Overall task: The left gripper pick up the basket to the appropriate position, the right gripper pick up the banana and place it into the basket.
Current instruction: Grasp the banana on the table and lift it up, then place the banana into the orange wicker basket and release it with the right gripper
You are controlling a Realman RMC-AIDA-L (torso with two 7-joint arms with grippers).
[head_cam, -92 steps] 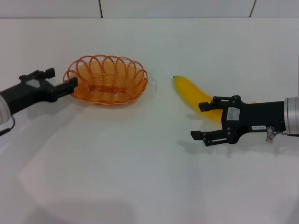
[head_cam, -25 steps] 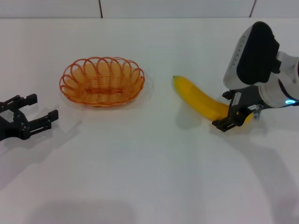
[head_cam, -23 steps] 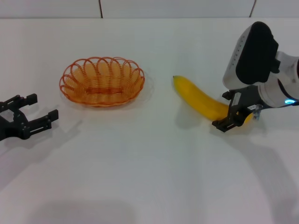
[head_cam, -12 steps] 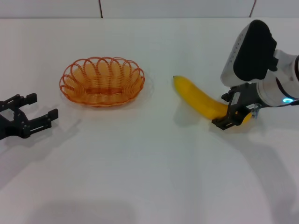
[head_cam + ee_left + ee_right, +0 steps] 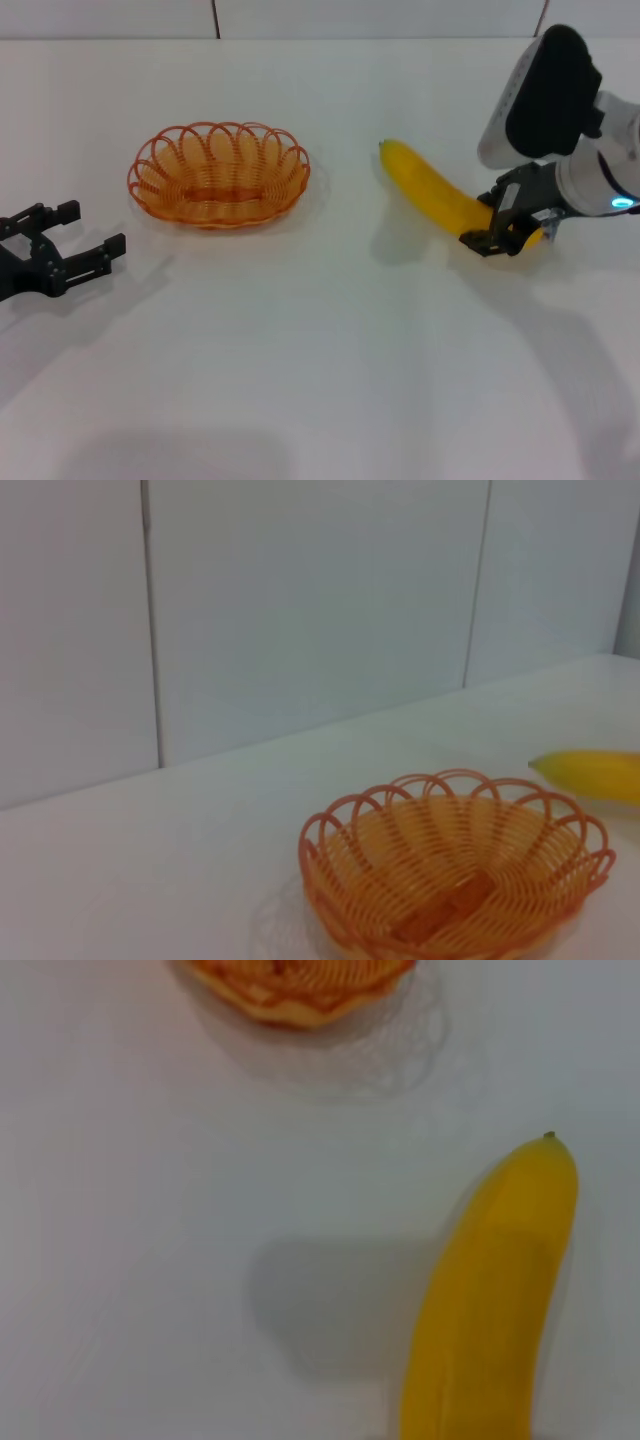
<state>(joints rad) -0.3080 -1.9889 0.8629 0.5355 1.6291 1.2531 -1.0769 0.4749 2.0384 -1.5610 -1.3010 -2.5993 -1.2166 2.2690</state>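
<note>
We see the banana (image 5: 430, 192) held by its near end in the right pincer (image 5: 507, 225), whose two black fingers are closed across the fruit. The banana's far, free end points away toward the back of the counter (image 5: 320, 360), and a soft shadow lies under the fruit on the basket side; in the right wrist view the shadow runs right up to the banana (image 5: 495, 1300), and the fruit still lies on the surface. The right arm's bulky white-and-black link rises steeply above the pincer at the right edge, with the silver wrist bent down so the fingers point toward the counter and toward the robot's left.

We find the basket (image 5: 219, 174) standing upright on the counter, well apart from the banana on its left. In the left wrist view the basket (image 5: 455, 875) fills the lower part, with the banana's tip (image 5: 590, 776) just past its rim.

The left pincer (image 5: 68, 250) hovers low at the left edge, near the basket but clear of it, fingers spread wide and holding nothing, pointing roughly toward the basket
</note>
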